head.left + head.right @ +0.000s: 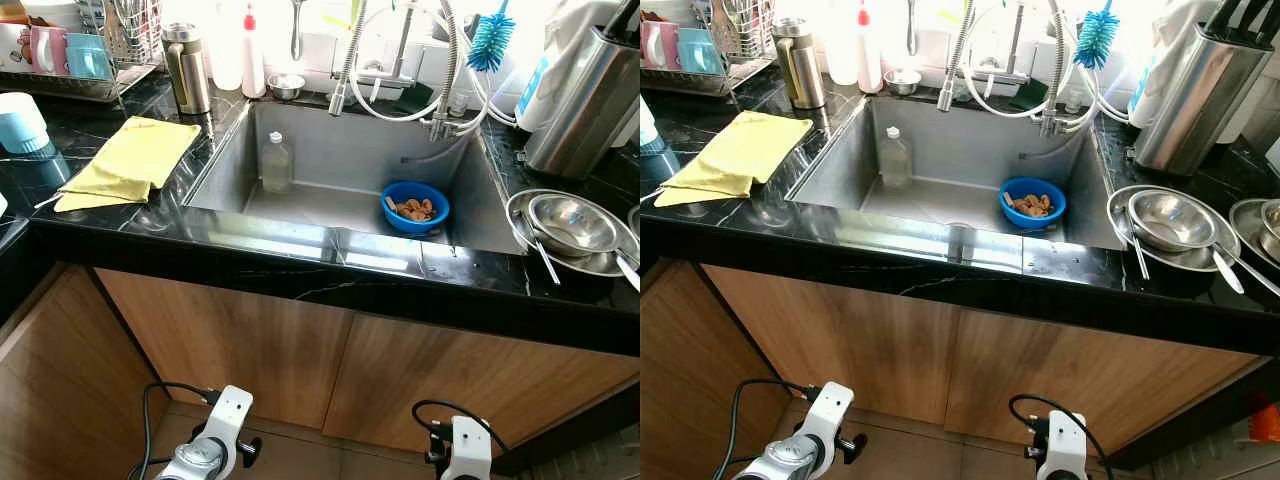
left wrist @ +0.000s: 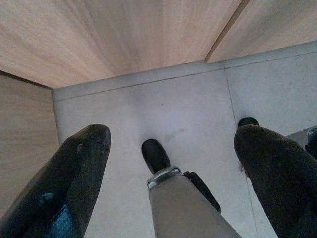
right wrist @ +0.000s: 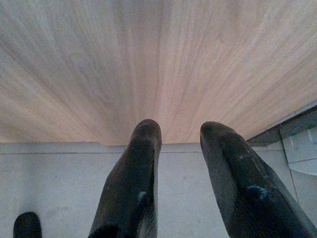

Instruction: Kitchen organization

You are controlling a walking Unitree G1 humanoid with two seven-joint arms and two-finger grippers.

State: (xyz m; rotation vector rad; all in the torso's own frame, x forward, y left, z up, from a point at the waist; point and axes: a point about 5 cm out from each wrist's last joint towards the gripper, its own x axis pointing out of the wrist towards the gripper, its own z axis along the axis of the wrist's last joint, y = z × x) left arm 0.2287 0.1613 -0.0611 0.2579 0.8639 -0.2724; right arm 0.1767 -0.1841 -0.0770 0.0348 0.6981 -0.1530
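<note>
A steel sink (image 1: pixel 340 150) is set in the black marble counter (image 1: pixel 300 255). In the sink a blue bowl (image 1: pixel 414 207) with brown food bits lies at the right, and a clear bottle (image 1: pixel 277 162) stands at the left. A yellow cloth (image 1: pixel 135 160) lies on the counter left of the sink. Stacked steel bowls and plates (image 1: pixel 570 225) with spoons sit on the right. Both arms hang low before the wooden cabinet doors (image 1: pixel 300 350). My left gripper (image 2: pixel 173 134) is open wide over the floor; my right gripper (image 3: pixel 181 126) is open, facing the cabinet foot.
A dish rack with cups (image 1: pixel 70 50) stands at the back left, beside a steel thermos (image 1: pixel 186 68) and a white bottle (image 1: pixel 253 50). The spring faucet (image 1: pixel 345 60) and a blue brush (image 1: pixel 490 40) rise behind the sink. A tall steel container (image 1: pixel 585 100) stands at the right.
</note>
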